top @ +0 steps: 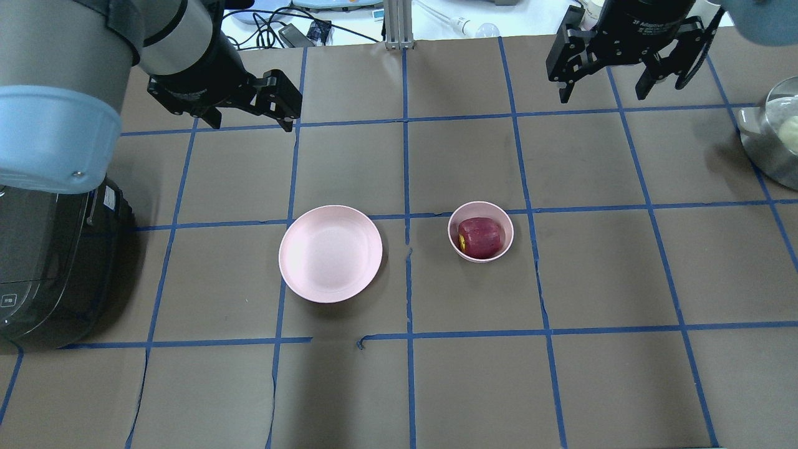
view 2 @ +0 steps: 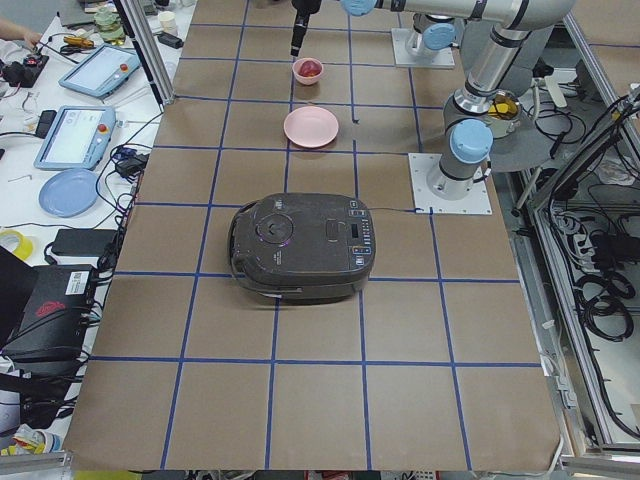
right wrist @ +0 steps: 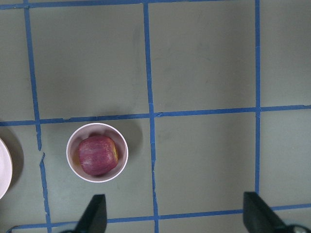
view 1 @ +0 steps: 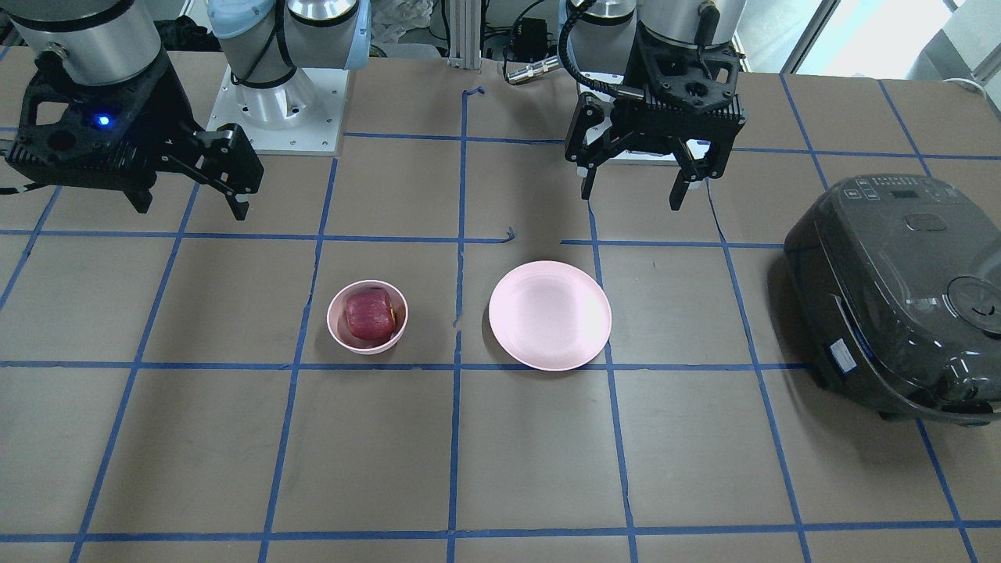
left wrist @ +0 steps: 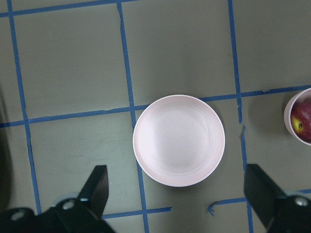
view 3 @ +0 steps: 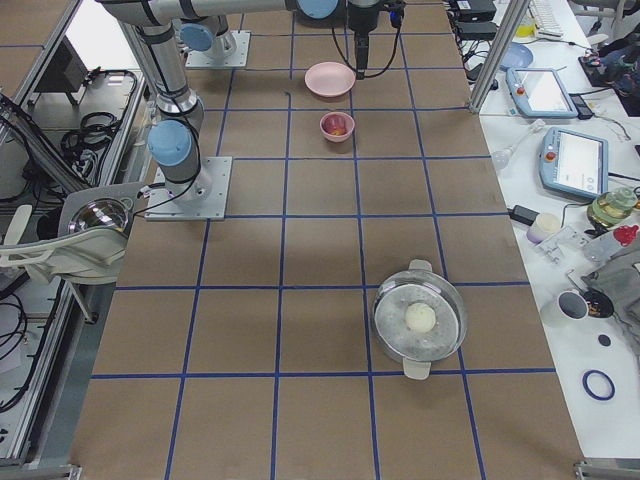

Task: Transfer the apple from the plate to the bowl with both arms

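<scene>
The front-facing camera looks steeply down across the worktop point(view 1: 235, 453) toward the robot's base point(view 1: 275, 109); the overhead looks forward from behind it. Both share the plate point(view 1: 550, 315) and bowl point(view 1: 367, 349), mirrored. The side cameras look along the worktop from afar. Each wrist camera looks straight down, nearer: left over plate, right over bowl.

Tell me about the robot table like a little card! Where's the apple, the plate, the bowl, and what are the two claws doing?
apple: sitting inside the bowl
bowl: on the table beside the plate, not touching it
plate: empty
left gripper: open, up above the table, holding nothing
right gripper: open, up above the table, holding nothing
other things: a dark rice cooker and a metal pot, one at each end of the table
job: looks done, since the apple is in the bowl
</scene>
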Robot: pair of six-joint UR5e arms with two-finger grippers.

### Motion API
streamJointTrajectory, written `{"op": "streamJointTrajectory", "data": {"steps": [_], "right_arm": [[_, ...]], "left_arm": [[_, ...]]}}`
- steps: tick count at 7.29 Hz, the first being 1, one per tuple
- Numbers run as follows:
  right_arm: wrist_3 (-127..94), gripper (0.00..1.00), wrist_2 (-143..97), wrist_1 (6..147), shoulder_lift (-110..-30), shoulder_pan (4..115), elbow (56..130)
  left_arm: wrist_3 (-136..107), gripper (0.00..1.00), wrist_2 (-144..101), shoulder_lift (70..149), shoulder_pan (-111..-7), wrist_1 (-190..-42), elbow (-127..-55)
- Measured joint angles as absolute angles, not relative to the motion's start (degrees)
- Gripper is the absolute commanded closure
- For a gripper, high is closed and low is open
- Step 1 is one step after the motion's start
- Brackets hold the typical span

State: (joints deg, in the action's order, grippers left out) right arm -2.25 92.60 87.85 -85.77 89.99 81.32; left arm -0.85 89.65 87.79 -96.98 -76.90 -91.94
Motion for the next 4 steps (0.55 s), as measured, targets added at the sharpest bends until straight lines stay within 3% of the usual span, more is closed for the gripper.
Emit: {"op": "streamJointTrajectory", "data": {"steps": [4], "right_arm": [[-2.4, 0.00, 92.6, 88.3, -86.1, 90.0, 81.8]], "left_arm": [[-0.5, 0.00, 90.2, 87.4, -97.1, -77.0, -92.1]]}}
